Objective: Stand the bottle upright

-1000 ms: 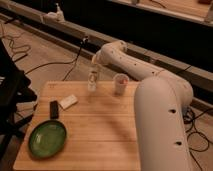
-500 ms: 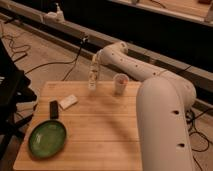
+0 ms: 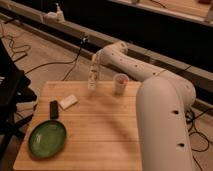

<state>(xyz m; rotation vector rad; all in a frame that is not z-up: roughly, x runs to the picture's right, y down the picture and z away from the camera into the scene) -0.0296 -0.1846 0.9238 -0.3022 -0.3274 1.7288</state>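
The bottle (image 3: 92, 81) is a slim whitish one that stands upright near the far edge of the wooden table (image 3: 100, 130), left of the pale cup (image 3: 120, 83). My gripper (image 3: 93, 67) comes down from above and is shut with no bottle in it. The bottle's base is at the table surface. The white arm (image 3: 150, 85) curves in from the right and hides the table's right side.
A flat white block (image 3: 68, 101) and a black rectangular object (image 3: 53, 109) lie at the table's left. A green plate (image 3: 47, 139) sits at the front left corner. Cables run across the floor behind the table, and a dark frame stands at the left.
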